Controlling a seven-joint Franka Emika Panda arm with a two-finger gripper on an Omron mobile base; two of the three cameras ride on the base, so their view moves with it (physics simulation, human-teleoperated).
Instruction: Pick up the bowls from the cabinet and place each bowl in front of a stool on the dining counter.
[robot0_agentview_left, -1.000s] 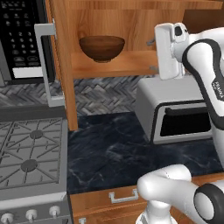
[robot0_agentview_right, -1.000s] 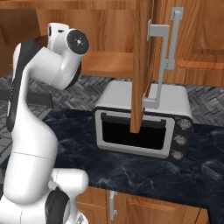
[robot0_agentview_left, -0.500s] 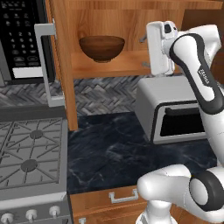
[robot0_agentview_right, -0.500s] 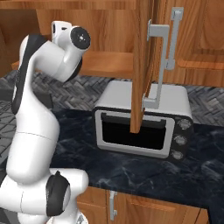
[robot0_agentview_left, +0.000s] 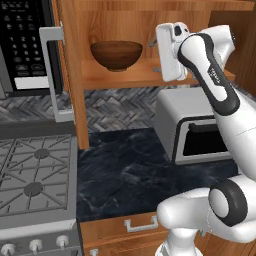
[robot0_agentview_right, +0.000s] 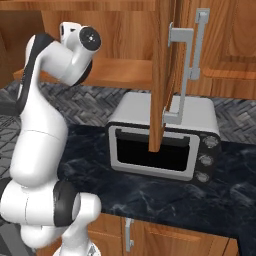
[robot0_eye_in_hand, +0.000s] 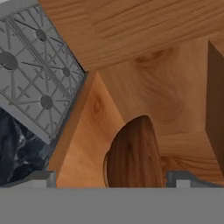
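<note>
Wood bowl (robot0_agentview_left: 115, 54) on cabinet (robot0_agentview_left: 145, 74) shelf, toaster oven (robot0_agentview_left: 197, 131) below, stove (robot0_agentview_left: 35, 187) left

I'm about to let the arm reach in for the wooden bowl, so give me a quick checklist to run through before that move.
1. Cabinet door swung open, shelf reachable: ok.
2. Wooden bowl upright on the shelf: ok.
3. Pincer open, bowl between its tips in the hand view: ok.
4. Pincer empty, not yet touching the bowl: ok.
5. Wooden bowl located: ok.
6. Arm clear of the toaster oven below: ok.
</note>
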